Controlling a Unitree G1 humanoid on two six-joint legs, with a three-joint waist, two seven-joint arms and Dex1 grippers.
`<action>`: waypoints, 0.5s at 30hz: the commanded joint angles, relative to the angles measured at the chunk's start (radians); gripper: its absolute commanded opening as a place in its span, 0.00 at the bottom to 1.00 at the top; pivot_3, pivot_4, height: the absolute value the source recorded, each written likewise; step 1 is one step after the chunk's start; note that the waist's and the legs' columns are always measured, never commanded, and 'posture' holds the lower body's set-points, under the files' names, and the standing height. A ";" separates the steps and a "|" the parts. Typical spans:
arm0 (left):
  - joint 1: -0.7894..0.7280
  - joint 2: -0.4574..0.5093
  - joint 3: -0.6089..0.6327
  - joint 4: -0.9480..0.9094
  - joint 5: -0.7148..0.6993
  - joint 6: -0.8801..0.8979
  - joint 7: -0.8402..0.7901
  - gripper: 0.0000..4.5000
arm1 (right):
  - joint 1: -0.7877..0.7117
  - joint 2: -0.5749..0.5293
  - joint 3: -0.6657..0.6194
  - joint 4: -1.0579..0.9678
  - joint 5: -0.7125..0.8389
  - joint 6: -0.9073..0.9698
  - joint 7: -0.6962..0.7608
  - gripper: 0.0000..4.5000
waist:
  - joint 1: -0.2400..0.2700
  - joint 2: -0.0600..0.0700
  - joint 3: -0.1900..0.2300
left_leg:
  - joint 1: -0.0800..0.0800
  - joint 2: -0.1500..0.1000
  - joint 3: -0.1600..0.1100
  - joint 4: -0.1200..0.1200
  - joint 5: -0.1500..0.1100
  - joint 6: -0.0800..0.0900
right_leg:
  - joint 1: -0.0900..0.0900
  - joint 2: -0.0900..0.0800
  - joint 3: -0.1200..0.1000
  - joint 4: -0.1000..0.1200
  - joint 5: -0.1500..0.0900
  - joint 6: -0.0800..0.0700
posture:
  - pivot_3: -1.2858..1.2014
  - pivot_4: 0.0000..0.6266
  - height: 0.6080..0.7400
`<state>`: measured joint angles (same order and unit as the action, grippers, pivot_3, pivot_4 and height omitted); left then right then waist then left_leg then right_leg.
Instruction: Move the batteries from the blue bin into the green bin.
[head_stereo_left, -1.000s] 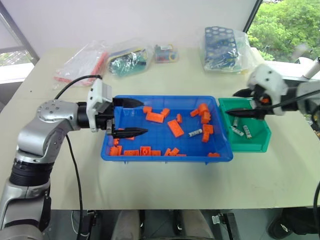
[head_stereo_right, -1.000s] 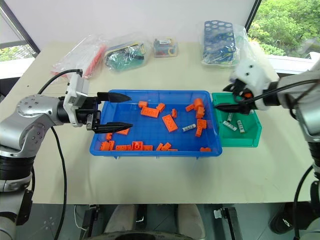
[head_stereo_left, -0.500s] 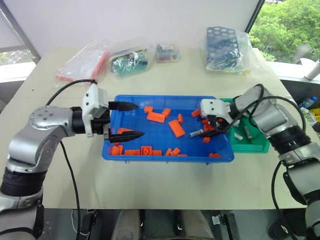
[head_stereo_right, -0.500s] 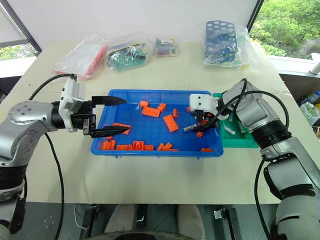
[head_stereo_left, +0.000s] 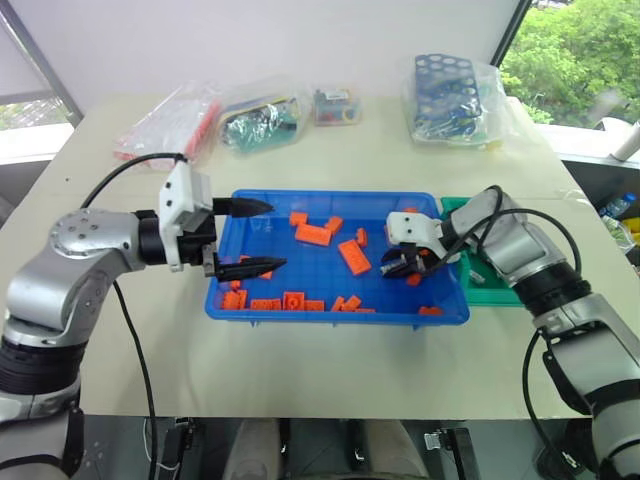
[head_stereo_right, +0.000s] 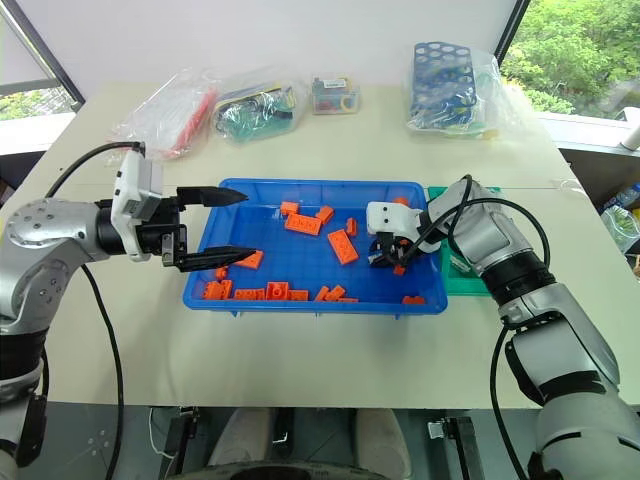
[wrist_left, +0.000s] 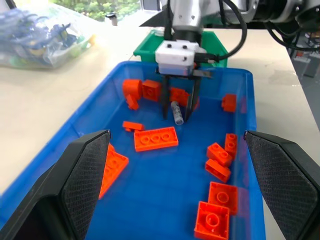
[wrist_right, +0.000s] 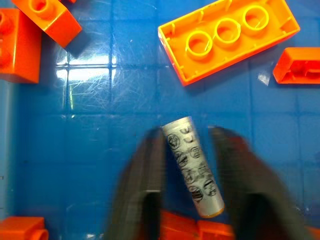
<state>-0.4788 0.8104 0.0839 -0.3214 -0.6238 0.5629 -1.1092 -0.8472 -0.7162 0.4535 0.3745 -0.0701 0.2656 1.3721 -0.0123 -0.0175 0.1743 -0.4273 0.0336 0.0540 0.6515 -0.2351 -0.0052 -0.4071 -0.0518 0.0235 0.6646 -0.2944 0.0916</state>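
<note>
A silver-grey battery (wrist_right: 192, 165) lies on the floor of the blue bin (head_stereo_left: 330, 196), near its right end. My right gripper (head_stereo_left: 400, 267) points down into the bin and is closing on that battery, one black finger (wrist_right: 145, 175) on each side. In the left wrist view the same battery (wrist_left: 176, 112) sits between those fingers. My left gripper (head_stereo_left: 276, 236) hovers open over the bin's left end, holding nothing. The green bin (head_stereo_left: 500, 292) stands against the blue bin's right side, partly hidden behind my right arm.
Several orange bricks (head_stereo_left: 351, 256) are scattered across the blue bin, some close beside the battery. Plastic bags of parts (head_stereo_left: 262, 112) and a bag with a blue holed rack (head_stereo_left: 450, 90) lie along the table's far side.
My right gripper came down and left from above the green bin into the blue bin and began closing around the battery. The left gripper stayed put, open.
</note>
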 joint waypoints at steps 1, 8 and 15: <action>-0.028 0.003 0.006 0.009 -0.009 -0.009 -0.009 1.00 | 0.019 -0.017 -0.068 -0.089 0.032 0.070 -0.007 0.01 | -0.001 0.000 0.000 | 0.000 0.000 0.000 0.000 0.000 0.000 | 0.000 0.000 0.000 0.000 0.000 0.000 | 0.52 0.24 1.00; -0.027 -0.006 -0.012 0.049 0.015 -0.036 -0.024 1.00 | -0.059 0.020 -0.408 -0.207 0.228 0.464 -0.223 0.01 | -0.001 0.000 0.000 | 0.000 0.000 0.000 0.000 0.000 0.000 | -0.001 0.000 0.000 0.001 0.000 0.000 | 0.52 0.24 1.00; -0.004 0.013 0.015 0.080 0.022 -0.053 -0.034 1.00 | 0.047 -0.189 -0.652 -0.358 0.327 0.700 -0.308 0.01 | 0.021 0.000 0.000 | -0.001 0.000 0.000 -0.002 0.000 0.000 | 0.000 -0.004 -0.001 -0.002 0.000 0.000 | 0.52 0.24 1.00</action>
<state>-0.4748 0.8101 0.0656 -0.2350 -0.5999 0.5317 -1.1357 -0.8147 -0.8785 -0.1464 0.0539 0.2320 0.9387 1.0745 0.0083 -0.0175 0.1743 -0.4280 0.0327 0.0543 0.6496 -0.2351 -0.0051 -0.4069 -0.0564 0.0221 0.6624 -0.2945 0.0913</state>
